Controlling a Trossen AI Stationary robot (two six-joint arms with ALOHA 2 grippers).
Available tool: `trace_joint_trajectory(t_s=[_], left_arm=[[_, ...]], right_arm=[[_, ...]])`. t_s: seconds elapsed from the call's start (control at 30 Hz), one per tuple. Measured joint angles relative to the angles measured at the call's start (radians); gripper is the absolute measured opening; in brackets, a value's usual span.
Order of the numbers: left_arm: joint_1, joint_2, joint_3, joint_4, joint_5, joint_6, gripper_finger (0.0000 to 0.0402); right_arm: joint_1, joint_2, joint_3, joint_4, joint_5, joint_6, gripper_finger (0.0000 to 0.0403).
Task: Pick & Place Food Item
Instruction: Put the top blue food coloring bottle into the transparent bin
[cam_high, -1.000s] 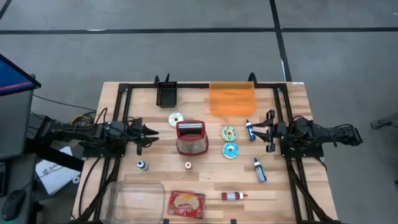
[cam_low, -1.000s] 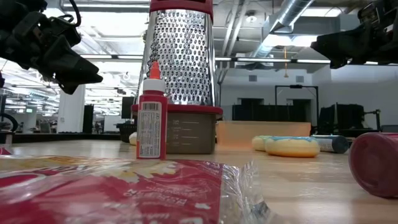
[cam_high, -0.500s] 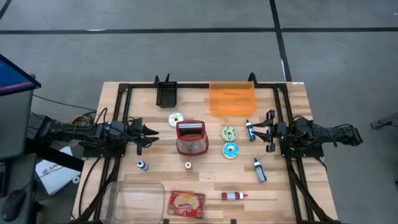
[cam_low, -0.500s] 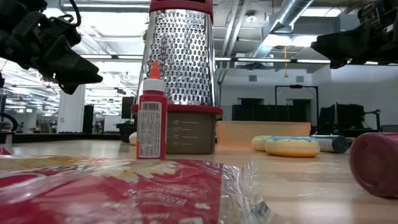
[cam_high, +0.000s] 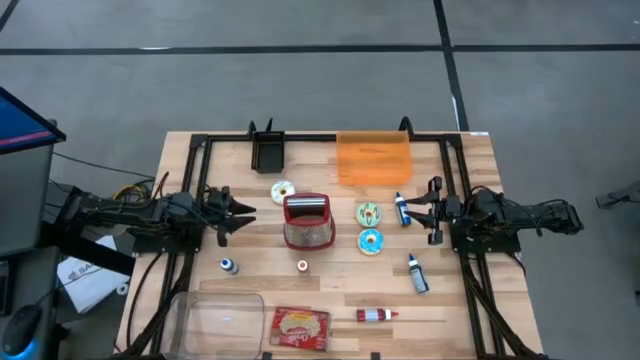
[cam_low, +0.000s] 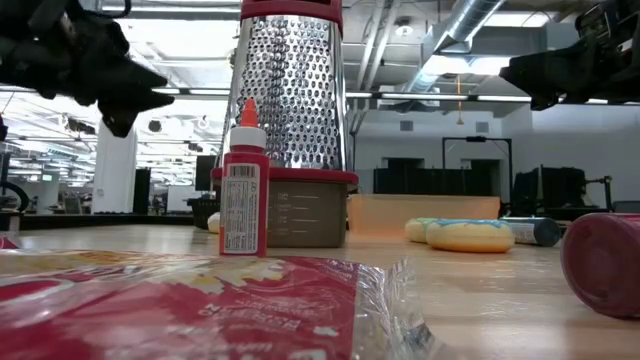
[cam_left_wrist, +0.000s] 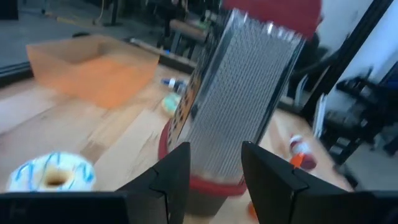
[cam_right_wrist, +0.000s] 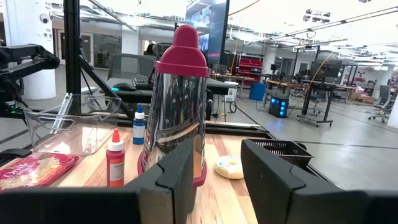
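Three frosted donuts lie flat on the wooden table: a white one (cam_high: 283, 190), a pale one (cam_high: 368, 212) and a blue one (cam_high: 371, 240). A red food packet (cam_high: 300, 327) lies near the front edge. Between the donuts stands a metal grater (cam_high: 307, 222) with a red top. My left gripper (cam_high: 235, 212) hovers open left of the grater, above the table, its fingers (cam_left_wrist: 168, 180) roughly level. My right gripper (cam_high: 430, 210) hovers open right of the donuts, pointing toward the grater (cam_right_wrist: 177, 106). Neither has anything between its fingers.
An orange tray (cam_high: 374, 158) and a black bin (cam_high: 267, 150) stand at the far edge, and a clear container (cam_high: 215, 320) at the near left. Two dark bottles (cam_high: 402, 208) (cam_high: 417, 273), a red bottle lying flat (cam_high: 376, 315) and two small bottles (cam_high: 228, 266) (cam_high: 302, 266) are scattered around.
My left gripper has tipped its fingertips upward from a downward slant to roughly level and has risen a little, mostly in the last half second. Its finger gap looks unchanged. Nothing on the table has moved.
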Motion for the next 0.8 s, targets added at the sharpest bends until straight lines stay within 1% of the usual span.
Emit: trace_joint_trajectory(t_s=[0.07,0.2,0.27,0.63,0.73,0.8], left_arm=[[0.0,0.0,0.0,0.032,0.0,-0.1,0.014],[0.0,0.0,0.0,0.142,0.0,-0.391,0.014],[0.0,0.0,0.0,0.2,0.0,-0.477,0.014],[0.0,0.001,0.0,0.517,-0.072,-0.527,0.014],[0.0,0.001,0.0,0.608,-0.073,-0.534,0.014],[0.0,0.001,0.0,0.67,-0.092,-0.497,0.014]], right_arm=[[0.0,0.0,0.0,0.0,0.0,0.0,0.0126],[0.0,0.0,0.0,0.0,0.0,0.0,0.0126],[0.0,0.0,0.0,0.0,0.0,0.0,0.0126],[0.0,0.0,0.0,0.0,0.0,0.015,0.0126],[0.0,0.0,0.0,0.005,-0.001,0.068,0.0126],[0.0,0.0,0.0,0.016,-0.001,0.156,0.0126]])
